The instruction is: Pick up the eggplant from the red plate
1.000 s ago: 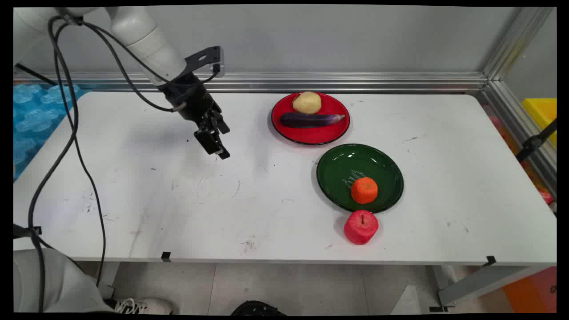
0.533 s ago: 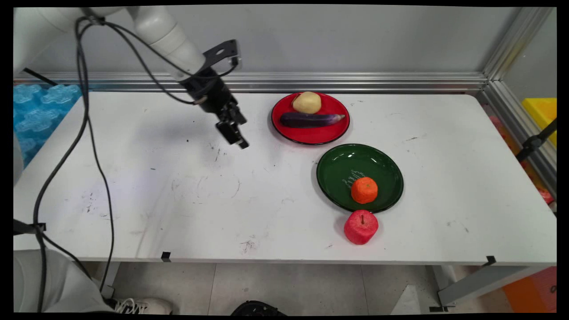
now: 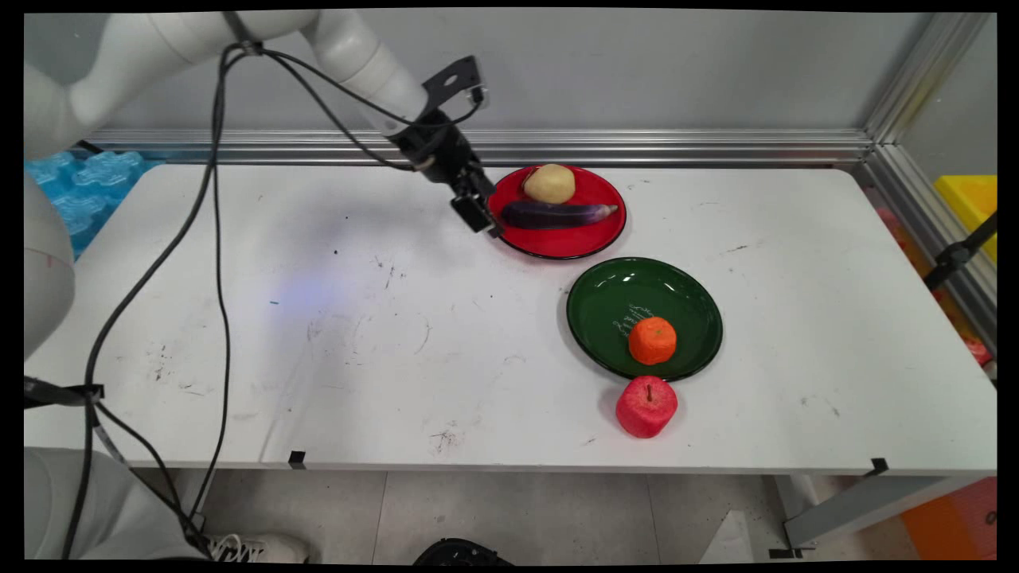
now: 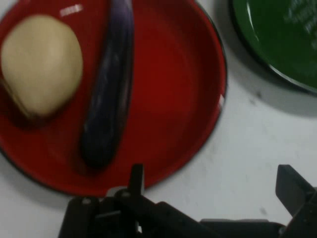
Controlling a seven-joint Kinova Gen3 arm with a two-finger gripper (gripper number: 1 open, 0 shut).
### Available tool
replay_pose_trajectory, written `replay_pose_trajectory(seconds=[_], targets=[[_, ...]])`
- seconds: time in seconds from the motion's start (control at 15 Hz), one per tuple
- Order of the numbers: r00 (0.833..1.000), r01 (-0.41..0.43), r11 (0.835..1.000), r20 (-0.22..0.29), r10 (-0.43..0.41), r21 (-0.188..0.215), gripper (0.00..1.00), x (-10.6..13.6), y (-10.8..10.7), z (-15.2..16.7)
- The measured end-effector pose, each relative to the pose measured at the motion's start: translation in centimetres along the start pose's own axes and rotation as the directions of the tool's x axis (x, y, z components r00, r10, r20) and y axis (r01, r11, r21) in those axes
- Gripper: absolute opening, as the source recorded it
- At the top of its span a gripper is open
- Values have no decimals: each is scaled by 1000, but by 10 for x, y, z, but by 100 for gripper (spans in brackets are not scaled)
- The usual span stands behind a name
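While the gripper (image 3: 487,227) hangs over the red plate's (image 4: 198,124) near-left rim, jaws spread wide and empty, the eggplant (image 4: 109,89) lies just ahead, lengthwise along the reach, potato (image 4: 40,72) beside it.

White table (image 3: 318,334), scuffed. On it: red plate (image 3: 557,241) twd back, green plate (image 3: 613,294) nearer, apple (image 3: 646,407) seemingly touching green plate's front rim.
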Motion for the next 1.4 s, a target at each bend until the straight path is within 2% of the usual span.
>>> replay_pose_trajectory(seconds=[0.47,1.0,1.4], targets=[[997,-40,999,-63,41,14,100,19,-22,37],[990,-105,994,-94,108,30,100,27,-41,72],[979,-174,985,-104,175,17,100,30,-50,95]])
